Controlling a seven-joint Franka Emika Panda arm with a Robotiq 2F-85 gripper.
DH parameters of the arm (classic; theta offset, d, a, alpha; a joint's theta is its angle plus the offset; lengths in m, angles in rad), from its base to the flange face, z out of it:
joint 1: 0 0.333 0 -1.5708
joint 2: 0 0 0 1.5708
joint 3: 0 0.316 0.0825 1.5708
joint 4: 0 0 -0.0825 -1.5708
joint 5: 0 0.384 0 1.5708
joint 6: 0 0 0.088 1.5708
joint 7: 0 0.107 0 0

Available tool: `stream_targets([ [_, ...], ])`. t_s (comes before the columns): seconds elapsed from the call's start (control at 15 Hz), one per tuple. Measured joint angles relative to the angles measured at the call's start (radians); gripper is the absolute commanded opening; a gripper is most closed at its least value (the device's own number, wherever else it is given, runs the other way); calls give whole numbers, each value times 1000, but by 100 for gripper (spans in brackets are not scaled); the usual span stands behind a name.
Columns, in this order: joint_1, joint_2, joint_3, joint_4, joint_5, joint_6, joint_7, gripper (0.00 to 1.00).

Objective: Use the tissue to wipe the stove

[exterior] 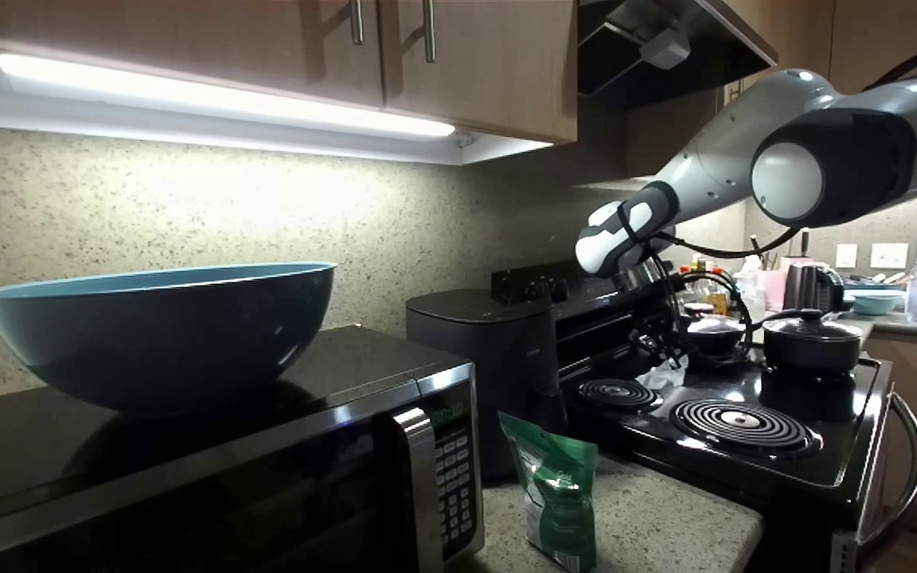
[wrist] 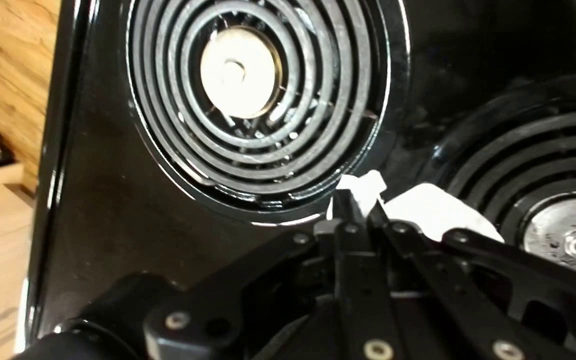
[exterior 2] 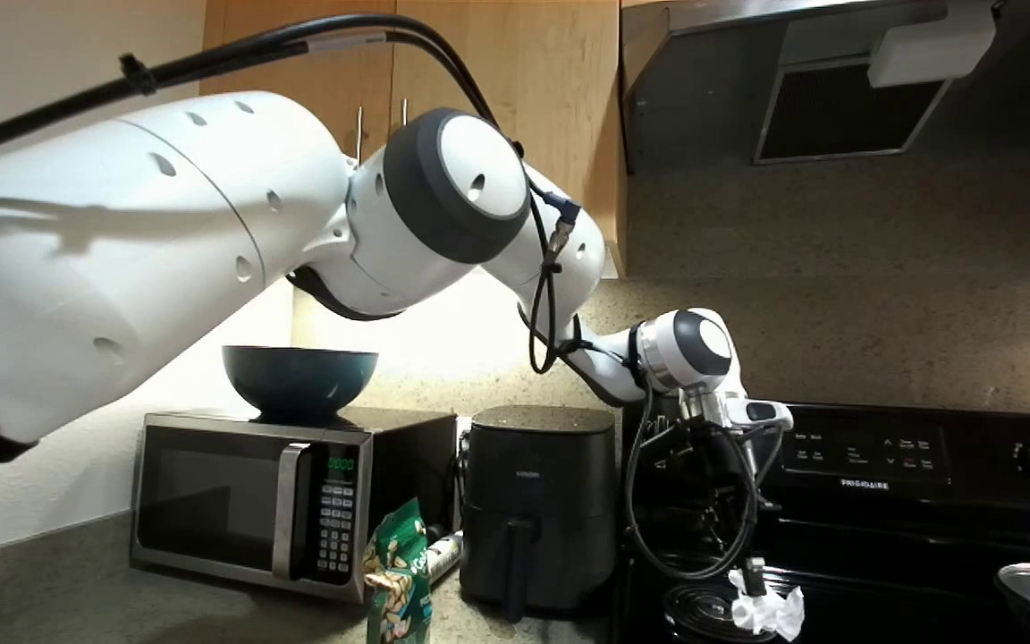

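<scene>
Tissue [wrist: 433, 212] pinched low over the Frigidaire coil range [wrist: 103, 235]

The crumpled white tissue juts from the tips of the Robotiq gripper [wrist: 363, 206], whose 2 fingers [wrist: 346, 206] press together on it. The range lies straight beneath, and in the wrist view the tissue sits between the upper-left coil burner [wrist: 253, 90] and the right-hand coil burner [wrist: 558, 220]. Whether tissue and range touch, I cannot tell (dark gloss and the fingers hide that line).

That relation decides the coming move: the surface is below the tool, so the motion likely called for is a light press down, then a sweep. The tissue has no clear long axis; its bigger flap points away from the fingertips toward the right-hand coil burner. The smooth strip between the burners looks the safer path, since raised rings could snag thin paper.

Farther off on the range, in an exterior view, stand a lidded black pot [exterior: 813, 348] and a glass-lidded pan [exterior: 715, 327], which may bound a long stroke. Beside the range come a Cosori air fryer [exterior 2: 537, 510], then a green snack pouch [exterior 2: 401, 572] and a microwave [exterior 2: 211, 492] with a blue bowl [exterior 2: 300, 377] on top.
</scene>
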Motion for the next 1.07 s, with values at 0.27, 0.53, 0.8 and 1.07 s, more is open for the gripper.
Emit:
stream_targets([
  [0.27,32,-9,-27,-63,-10,19,119,5],
  [0.53,24,-8,-22,-53,-10,19,119,6],
  [0.8,-31,18,-3,-19,63,-2,174,6],
  [1.07,-167,102,56,68,204,-46,173,6],
])
